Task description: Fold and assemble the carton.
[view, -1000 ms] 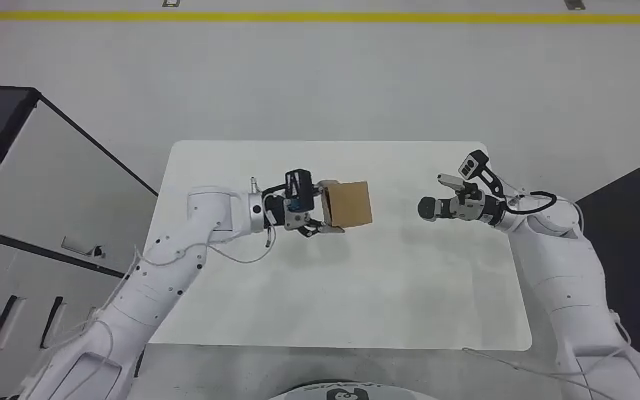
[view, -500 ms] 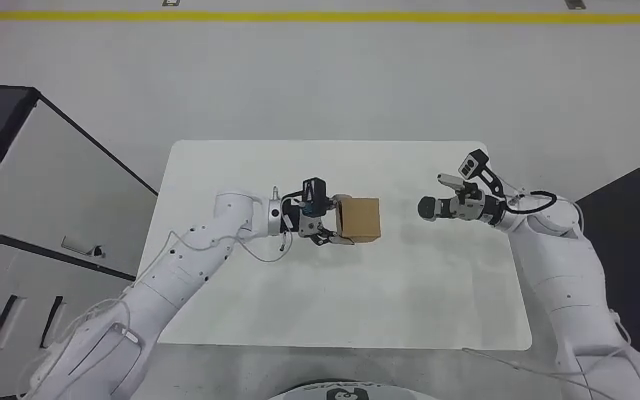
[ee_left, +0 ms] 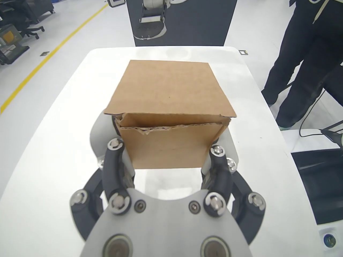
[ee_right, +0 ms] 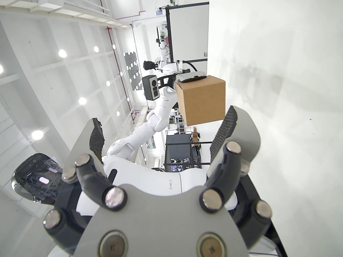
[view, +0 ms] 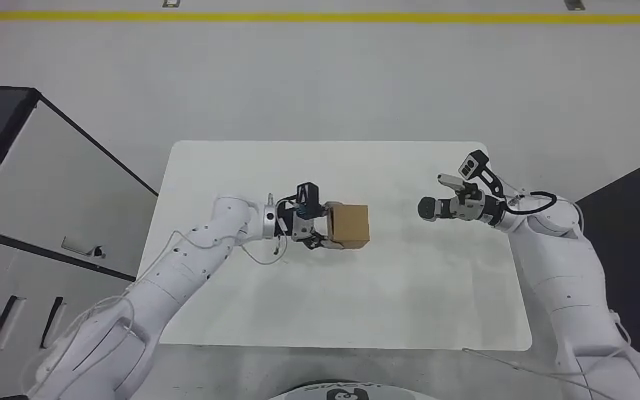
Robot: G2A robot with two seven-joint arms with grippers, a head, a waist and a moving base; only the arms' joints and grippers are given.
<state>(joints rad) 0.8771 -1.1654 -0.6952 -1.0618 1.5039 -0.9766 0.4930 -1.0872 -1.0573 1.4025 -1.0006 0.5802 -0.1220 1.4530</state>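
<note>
**Carton clamped near table middle**

White table (view: 420,300) on a pale workshop floor. We note the brown cardboard carton (view: 348,224) near the table's middle. Its ragged-edged flap end faces the left gripper (ee_left: 168,145), whose fingers clench it from both sides. The right gripper (ee_right: 163,124) hangs well apart, jaws spread, grasping nothing.

The carton (view: 348,223) is a brown corrugated box, folded into a cube with a ragged-edged flap at one end, near the middle of the table (view: 430,300).
</note>
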